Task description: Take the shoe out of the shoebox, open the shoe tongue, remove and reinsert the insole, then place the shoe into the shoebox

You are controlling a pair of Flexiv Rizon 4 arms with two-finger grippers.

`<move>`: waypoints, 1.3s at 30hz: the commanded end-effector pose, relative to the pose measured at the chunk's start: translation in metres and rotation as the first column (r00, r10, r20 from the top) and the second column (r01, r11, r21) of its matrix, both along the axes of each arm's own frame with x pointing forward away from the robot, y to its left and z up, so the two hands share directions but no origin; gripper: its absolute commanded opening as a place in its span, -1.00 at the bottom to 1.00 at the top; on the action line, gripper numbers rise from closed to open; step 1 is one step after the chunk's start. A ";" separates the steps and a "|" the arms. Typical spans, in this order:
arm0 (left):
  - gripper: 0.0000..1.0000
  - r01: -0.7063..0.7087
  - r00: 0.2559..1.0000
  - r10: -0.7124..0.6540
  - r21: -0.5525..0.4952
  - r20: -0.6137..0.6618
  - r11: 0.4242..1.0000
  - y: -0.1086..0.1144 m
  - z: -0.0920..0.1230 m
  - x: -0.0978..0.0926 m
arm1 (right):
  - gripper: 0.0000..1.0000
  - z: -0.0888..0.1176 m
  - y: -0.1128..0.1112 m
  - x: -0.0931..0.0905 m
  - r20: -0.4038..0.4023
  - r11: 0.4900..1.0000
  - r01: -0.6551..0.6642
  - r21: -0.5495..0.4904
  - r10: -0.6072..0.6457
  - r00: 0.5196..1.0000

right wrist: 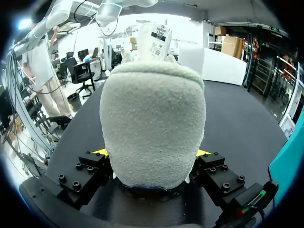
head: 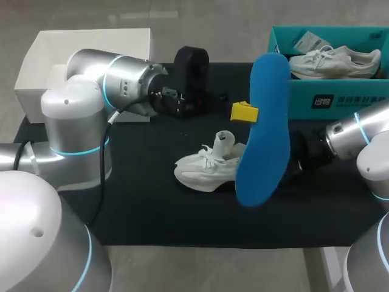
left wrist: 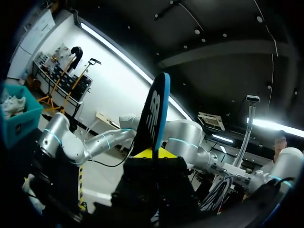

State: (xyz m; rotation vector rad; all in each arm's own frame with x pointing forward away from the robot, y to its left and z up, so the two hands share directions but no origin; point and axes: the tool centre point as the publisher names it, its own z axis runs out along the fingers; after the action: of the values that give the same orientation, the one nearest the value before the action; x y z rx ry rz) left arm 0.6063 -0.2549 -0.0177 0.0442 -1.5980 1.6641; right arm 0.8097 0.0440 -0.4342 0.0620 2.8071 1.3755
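A blue insole stands upright above the black mat, held at its edge by my left gripper, which is shut on it. In the left wrist view the insole rises edge-on from between the yellow tips of the left gripper. The white shoe lies on the mat under it, its toe towards my left arm. My right arm comes in at the shoe's heel, partly hidden behind the insole. Its gripper clasps the fuzzy heel of the shoe from both sides.
A teal shoebox stands at the back right with a second white shoe inside. A white box sits at the back left behind my left arm. The black mat covers the table's middle.
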 end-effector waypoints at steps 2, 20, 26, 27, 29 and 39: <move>-1.00 -0.121 0.991 0.121 -0.002 -0.049 0.993 0.016 -0.006 -0.020 | -1.00 -0.003 0.002 0.000 0.001 1.000 0.001 -0.002 -0.001 1.000; -1.00 -0.047 0.994 0.045 -0.019 -0.097 0.999 0.033 -0.018 -0.024 | -1.00 -0.003 0.002 0.000 0.001 1.000 0.001 -0.002 -0.001 1.000; -1.00 0.025 0.996 -0.031 -0.070 -0.088 0.997 0.029 -0.016 -0.019 | -1.00 -0.003 0.002 0.000 0.001 1.000 0.001 -0.002 -0.001 1.000; -1.00 0.041 0.995 -0.047 -0.074 -0.088 0.996 0.027 -0.016 -0.019 | -1.00 -0.003 0.002 0.000 0.001 1.000 0.001 -0.002 -0.001 1.000; -1.00 0.067 0.993 -0.074 -0.085 -0.091 0.994 0.024 -0.015 -0.019 | -1.00 -0.003 0.002 0.000 0.001 1.000 0.001 -0.002 -0.001 1.000; -1.00 0.082 0.991 -0.092 -0.101 -0.101 0.991 0.016 -0.013 -0.019 | -1.00 -0.003 0.002 0.000 0.001 1.000 0.001 -0.002 -0.001 1.000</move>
State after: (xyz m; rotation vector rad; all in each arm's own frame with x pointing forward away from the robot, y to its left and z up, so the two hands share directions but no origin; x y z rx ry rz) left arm 0.5838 -0.2318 -0.0273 0.0375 -1.4509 1.6430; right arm 0.8097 0.0440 -0.4342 0.0619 2.8070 1.3755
